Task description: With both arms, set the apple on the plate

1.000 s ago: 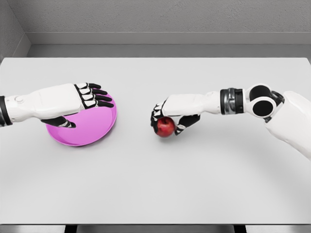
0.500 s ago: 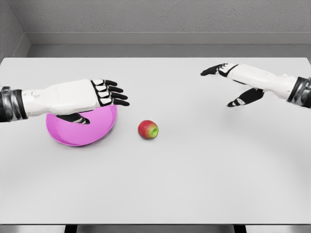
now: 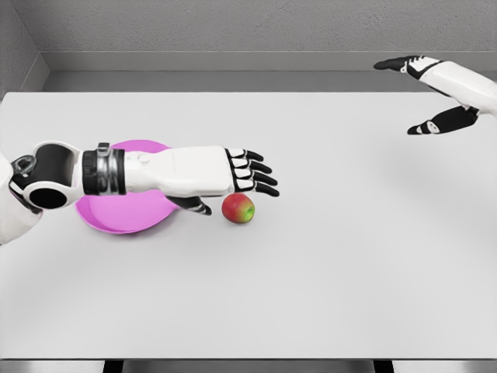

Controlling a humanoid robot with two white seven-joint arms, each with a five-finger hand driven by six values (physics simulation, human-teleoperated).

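On the white table [image 3: 326, 256], the apple [image 3: 238, 208] lies free just right of the pink plate [image 3: 116, 221], with the left hand [image 3: 242, 172] poised over it, fingers extended and holding nothing. The right hand [image 3: 435, 93] hangs spread and empty at the far right. The pickup seems in hand: next the left fingers must drop and close around the apple.

One head camera looks down and forward across the whole table [image 3: 311, 295].

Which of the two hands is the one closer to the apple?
The left hand: its open fingers reach just above the apple. The right hand is far off at the table's back right corner.
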